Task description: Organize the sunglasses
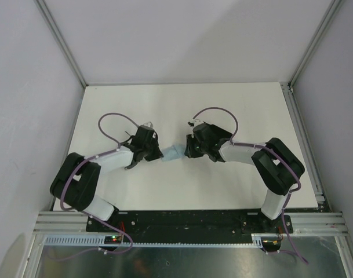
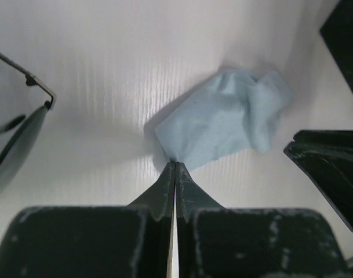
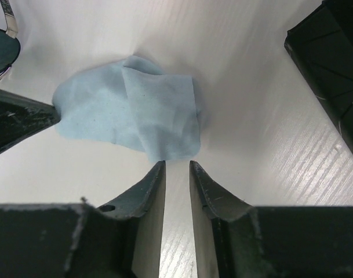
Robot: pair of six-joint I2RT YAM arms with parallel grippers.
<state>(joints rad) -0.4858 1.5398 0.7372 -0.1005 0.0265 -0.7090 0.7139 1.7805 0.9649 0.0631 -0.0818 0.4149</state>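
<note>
At the left wrist view's edge, dark-lensed, wire-armed sunglasses (image 2: 11, 150), hidden overhead; left gripper (image 2: 175, 165) pinches crumpled light-blue cloth (image 2: 222, 119), right gripper (image 3: 177, 167) parted.

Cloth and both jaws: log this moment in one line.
left jaws: shut on cloth corner | right jaws: open, at cloth edge | sunglasses: on table, untouched

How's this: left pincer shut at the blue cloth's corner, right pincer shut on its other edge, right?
No: the right pincer is open, its jaws apart in the right wrist view, the blue cloth just beyond them. The left pincer is shut at the cloth's corner.
</note>
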